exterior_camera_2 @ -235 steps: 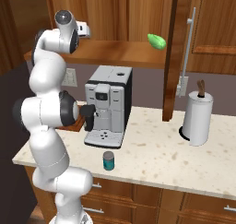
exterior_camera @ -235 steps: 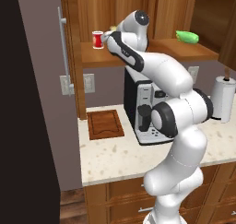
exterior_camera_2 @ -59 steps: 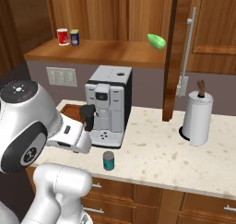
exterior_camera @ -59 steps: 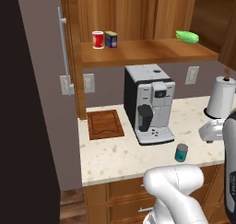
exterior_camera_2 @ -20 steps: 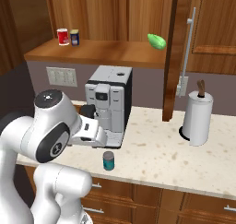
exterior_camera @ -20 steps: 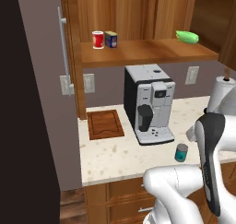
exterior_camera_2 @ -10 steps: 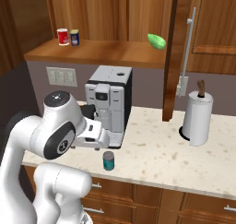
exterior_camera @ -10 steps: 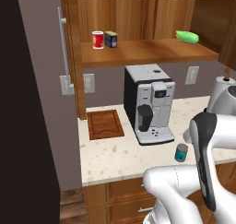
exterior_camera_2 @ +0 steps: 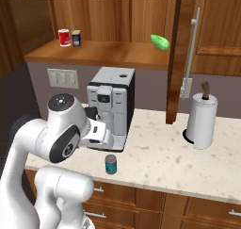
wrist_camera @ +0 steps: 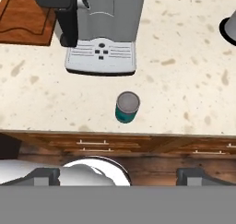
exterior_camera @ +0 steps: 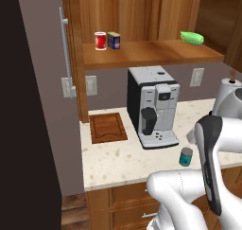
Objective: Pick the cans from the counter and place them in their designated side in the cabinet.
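Two task cans show. The teal can (wrist_camera: pixel 127 107) with a grey lid stands upright on the desk (wrist_camera: pixel 184 85), just in front of the coffee machine (wrist_camera: pixel 103 29). The dark blue can (exterior_camera: pixel 113 40) stands on the cabinet (exterior_camera: pixel 156 51) shelf above the coffee machine, just beside one red can (exterior_camera: pixel 100 40); one green object (exterior_camera: pixel 192 37) lies further along. The fingers (wrist_camera: pixel 188 174) stand wide apart, holding nothing, above the teal can.
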Robot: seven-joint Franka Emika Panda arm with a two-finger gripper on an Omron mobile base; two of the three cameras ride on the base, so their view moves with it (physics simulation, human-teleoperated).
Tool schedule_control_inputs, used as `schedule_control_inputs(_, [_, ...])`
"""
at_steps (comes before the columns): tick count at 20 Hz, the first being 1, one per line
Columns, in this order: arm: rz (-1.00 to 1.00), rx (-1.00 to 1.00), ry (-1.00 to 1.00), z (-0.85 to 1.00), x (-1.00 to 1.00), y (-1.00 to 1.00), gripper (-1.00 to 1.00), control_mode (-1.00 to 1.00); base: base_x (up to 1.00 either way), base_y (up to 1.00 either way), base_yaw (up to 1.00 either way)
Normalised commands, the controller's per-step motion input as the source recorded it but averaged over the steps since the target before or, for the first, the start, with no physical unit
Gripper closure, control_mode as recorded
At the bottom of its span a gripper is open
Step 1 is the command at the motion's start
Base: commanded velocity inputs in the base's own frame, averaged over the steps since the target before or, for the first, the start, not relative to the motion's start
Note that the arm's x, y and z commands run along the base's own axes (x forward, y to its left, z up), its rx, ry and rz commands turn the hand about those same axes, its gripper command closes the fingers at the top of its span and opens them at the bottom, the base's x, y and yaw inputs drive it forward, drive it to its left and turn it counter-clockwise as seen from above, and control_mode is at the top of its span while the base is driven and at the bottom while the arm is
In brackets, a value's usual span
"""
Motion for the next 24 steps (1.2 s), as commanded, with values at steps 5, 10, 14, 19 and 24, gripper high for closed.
schedule_control_inputs(5, [0.0, 0.0, -0.09, -0.13, 0.12, 0.0, -1.0, -1.0, 0.0, 0.0, 0.0])
schedule_control_inputs(10, [0.0, 0.0, -0.06, -0.24, 0.04, 0.0, -1.0, -1.0, 0.0, 0.0, 0.0])
schedule_control_inputs(14, [0.0, -0.01, -0.08, -0.3, 0.0, -0.01, -1.0, -1.0, 0.0, 0.0, 0.0])
schedule_control_inputs(19, [0.0, 0.0, -0.08, -0.35, 0.0, 0.0, -1.0, -1.0, 0.0, 0.0, 0.0])
schedule_control_inputs(24, [0.0, -0.01, -0.11, -0.3, 0.05, 0.0, -1.0, -1.0, 0.0, 0.0, 0.0])
